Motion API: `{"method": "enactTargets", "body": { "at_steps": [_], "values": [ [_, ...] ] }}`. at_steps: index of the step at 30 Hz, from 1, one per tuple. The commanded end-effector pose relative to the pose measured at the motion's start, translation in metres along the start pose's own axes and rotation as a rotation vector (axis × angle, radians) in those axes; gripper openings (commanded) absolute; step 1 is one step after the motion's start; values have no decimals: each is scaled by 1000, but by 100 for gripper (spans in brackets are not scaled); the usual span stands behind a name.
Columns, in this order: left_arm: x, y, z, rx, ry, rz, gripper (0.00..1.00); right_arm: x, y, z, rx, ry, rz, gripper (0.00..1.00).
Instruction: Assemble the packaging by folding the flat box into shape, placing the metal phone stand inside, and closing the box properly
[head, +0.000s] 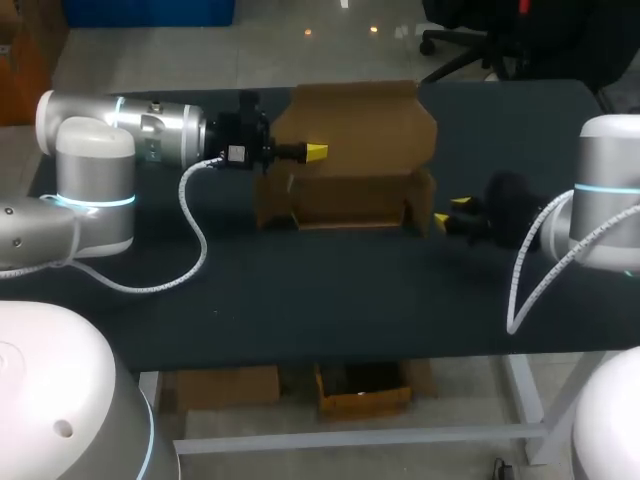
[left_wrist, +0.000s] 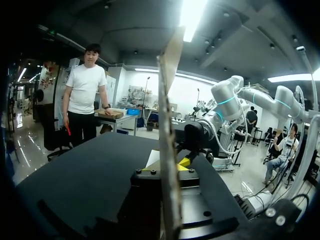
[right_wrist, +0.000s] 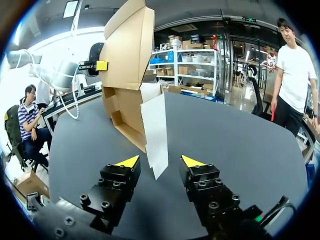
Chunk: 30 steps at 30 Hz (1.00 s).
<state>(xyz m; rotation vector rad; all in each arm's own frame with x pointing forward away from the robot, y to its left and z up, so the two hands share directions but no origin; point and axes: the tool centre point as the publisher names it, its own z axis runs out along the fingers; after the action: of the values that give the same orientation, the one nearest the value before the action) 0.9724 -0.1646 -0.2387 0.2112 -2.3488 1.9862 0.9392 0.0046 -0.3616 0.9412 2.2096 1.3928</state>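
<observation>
The brown cardboard box (head: 350, 190) stands at the back middle of the table, its tall lid panel (head: 355, 125) raised upright. My left gripper (head: 315, 151) comes in from the left and is shut on that panel's edge. In the left wrist view the cardboard edge (left_wrist: 169, 125) runs straight up between the fingers of the left gripper (left_wrist: 170, 167). My right gripper (head: 451, 210) sits just off the box's right end, open. In the right wrist view a pale end flap (right_wrist: 155, 130) of the box (right_wrist: 127, 60) points toward the gap of the right gripper (right_wrist: 160, 161), touching neither finger.
The dark table top (head: 320, 300) stretches in front of the box. A white coiled cable (head: 195, 235) from my left arm droops down to the table at the left. My right arm's cable (head: 525, 265) hangs at the right.
</observation>
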Motion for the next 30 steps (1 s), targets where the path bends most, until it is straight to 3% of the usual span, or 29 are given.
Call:
{"method": "enactTargets", "body": {
  "at_steps": [1, 10, 17, 30],
  "values": [
    [-1, 5, 0, 0, 0, 1, 0, 2, 1, 8, 9, 7, -2, 49],
    [-1, 5, 0, 0, 0, 1, 0, 4, 6, 30, 13, 16, 3, 49],
    [-1, 5, 0, 0, 0, 1, 0, 1, 11, 46, 7, -33, 17, 49],
    [-1, 5, 0, 0, 0, 1, 0, 16, 12, 64, 5, -69, 32, 47]
  ]
}}
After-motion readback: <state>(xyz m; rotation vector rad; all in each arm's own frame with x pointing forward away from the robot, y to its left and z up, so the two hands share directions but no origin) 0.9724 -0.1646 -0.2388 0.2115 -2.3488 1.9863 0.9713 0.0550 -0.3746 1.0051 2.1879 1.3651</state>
